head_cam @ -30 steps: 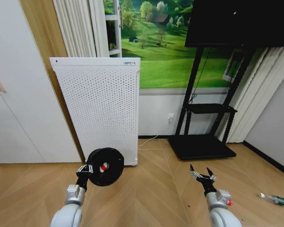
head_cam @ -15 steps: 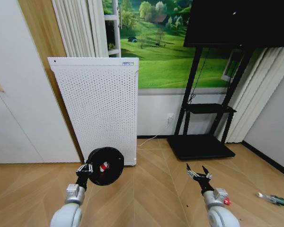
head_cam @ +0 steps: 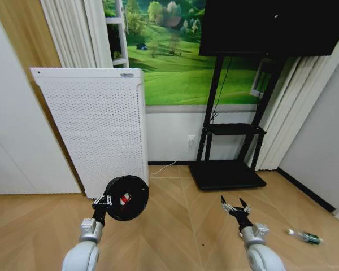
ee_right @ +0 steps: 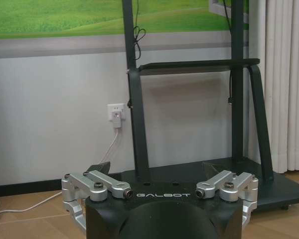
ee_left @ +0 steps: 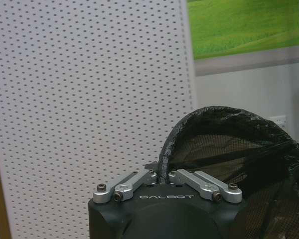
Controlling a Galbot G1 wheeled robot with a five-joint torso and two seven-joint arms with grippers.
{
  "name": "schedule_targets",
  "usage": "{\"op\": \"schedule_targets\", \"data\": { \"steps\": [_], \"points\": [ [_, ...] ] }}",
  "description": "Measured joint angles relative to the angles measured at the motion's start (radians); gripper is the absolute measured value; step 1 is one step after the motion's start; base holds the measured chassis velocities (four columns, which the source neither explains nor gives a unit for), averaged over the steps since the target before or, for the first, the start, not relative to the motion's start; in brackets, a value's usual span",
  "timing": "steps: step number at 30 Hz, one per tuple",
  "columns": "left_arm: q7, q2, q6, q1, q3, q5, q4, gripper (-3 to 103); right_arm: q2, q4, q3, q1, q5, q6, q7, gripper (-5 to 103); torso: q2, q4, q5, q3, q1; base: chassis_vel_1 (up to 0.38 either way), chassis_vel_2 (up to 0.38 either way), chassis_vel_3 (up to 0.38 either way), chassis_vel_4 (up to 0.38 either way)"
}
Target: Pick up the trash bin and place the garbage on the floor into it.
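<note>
With the view swinging right toward the bottle, the left gripper is clamping the bin rim and the right gripper is hanging spread, empty.

black mesh trash bin, white-capped clear bottle

White perforated panel beside black TV stand.

Right hand spread wide, black stand, wall socket
</note>
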Motion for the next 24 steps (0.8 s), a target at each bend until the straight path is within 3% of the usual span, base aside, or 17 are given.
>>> {"op": "schedule_targets", "data": {
  "steps": [13, 14, 17, 19, 24],
  "points": [
    [0.001, -0.001, 0.000, -0.008, 0.005, 0.003, 0.015, 5, -0.004, -0.046, -0.020, 0.015, -0.005, 0.048, -0.017, 100, 0.000, -0.0001, 0.0004, 0.000, 0.000, -0.349, -0.337, 0.338, 0.348],
    [0.001, -0.002, 0.000, -0.009, 0.008, 0.004, 0.017, 5, -0.007, -0.053, -0.023, 0.016, -0.007, 0.049, -0.019, 100, 0.000, -0.0011, 0.0005, 0.000, 0.000, -0.255, -0.303, 0.215, 0.177],
    [0.002, -0.004, 0.000, -0.012, 0.013, 0.006, 0.020, 5, -0.017, -0.067, -0.027, 0.023, -0.007, 0.049, -0.021, 100, 0.000, -0.0007, 0.0008, 0.000, 0.000, -0.147, -0.130, 0.150, 0.077],
    [0.001, -0.005, 0.000, -0.013, 0.019, 0.010, 0.024, 5, -0.031, -0.084, -0.036, 0.032, -0.006, 0.049, -0.021, 100, 0.000, 0.0007, 0.0004, 0.000, 0.000, 0.020, -0.065, 0.065, 0.032],
    [0.001, -0.007, -0.001, -0.014, 0.027, 0.013, 0.029, 5, -0.044, -0.103, -0.047, 0.041, -0.006, 0.049, -0.021, 100, 0.000, 0.0001, 0.0002, 0.000, 0.000, 0.084, 0.054, -0.029, -0.019]
  ]
}}
